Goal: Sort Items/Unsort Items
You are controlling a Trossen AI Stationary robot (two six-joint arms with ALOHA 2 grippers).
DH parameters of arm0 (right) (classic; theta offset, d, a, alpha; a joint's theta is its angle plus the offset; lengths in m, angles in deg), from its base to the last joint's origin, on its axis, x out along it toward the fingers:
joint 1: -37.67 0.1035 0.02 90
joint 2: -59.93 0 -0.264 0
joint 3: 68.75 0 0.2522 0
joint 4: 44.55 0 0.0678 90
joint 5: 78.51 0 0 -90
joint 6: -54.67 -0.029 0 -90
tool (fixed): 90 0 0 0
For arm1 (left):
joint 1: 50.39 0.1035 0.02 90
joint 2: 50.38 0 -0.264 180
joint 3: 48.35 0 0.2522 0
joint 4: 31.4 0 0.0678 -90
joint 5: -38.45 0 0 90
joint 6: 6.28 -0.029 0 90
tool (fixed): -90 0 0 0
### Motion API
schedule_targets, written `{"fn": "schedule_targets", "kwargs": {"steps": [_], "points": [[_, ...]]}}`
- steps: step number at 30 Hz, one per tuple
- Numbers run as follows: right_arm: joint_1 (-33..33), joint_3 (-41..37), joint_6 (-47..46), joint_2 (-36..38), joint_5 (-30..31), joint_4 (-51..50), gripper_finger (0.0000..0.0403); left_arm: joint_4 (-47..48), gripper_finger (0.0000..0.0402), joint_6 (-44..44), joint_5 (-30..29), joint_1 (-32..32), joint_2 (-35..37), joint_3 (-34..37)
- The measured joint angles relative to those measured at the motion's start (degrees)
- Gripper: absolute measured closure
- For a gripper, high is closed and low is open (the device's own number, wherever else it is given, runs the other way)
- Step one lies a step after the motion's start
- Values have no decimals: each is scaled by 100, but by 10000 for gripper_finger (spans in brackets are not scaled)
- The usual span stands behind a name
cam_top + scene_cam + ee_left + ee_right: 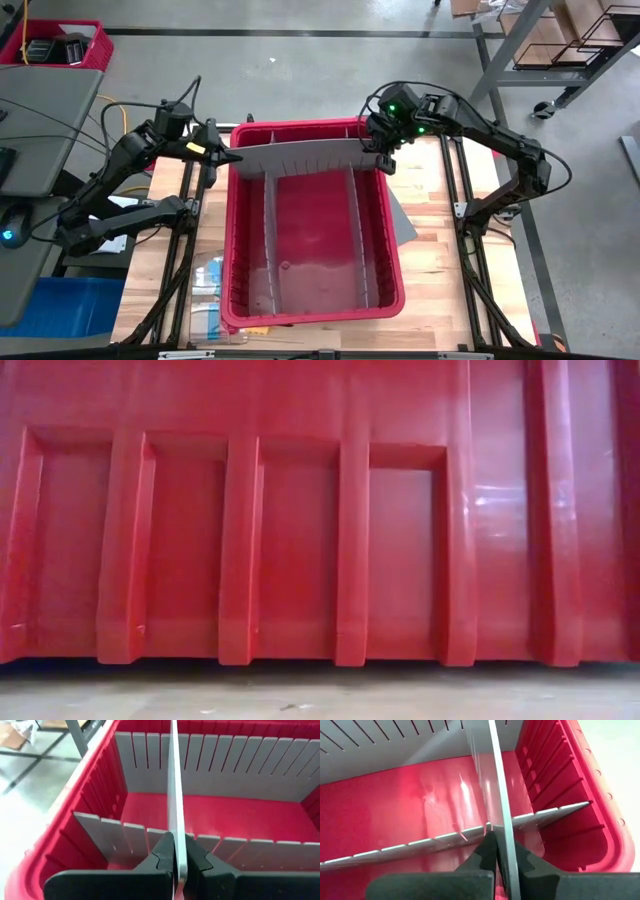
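Note:
A long grey slotted divider panel (300, 155) spans the far part of the large red bin (392, 290), standing on its long edge. My left gripper (235, 158) is shut on its left end and my right gripper (385, 160) on its right end. Each wrist view shows the panel edge-on (175, 780) (496, 780), running away over the bin between the fingers. Two more grey dividers (268, 240) (358, 235) stand in the bin, running from its far side to its near side. No items show inside the bin. My left gripper pinches the panel's left end (178, 851) between its two fingers, one on each flat face. The fingers come from the table's left, slanting down. The panel is held on edge over the bin. My right gripper pinches the panel's right end (501, 845) between its two fingers, one on each face. The fingers come from the table's right and far side, slanting down. The panel stands on edge above the bin's floor.
The bin's red ribbed wall (300, 510) fills the low view. Clear bags with blue contents (208, 290) lie on the table by the bin's near left corner. A flat grey sheet (405, 225) sticks out from under the bin's right side.

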Motion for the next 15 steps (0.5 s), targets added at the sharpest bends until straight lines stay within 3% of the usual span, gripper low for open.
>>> {"fn": "schedule_targets", "kwargs": {"steps": [15], "points": [[252, -1, -505, -193, -45, -60, 403, 7, 401, -188, -360, -4, -102, 187]]}}
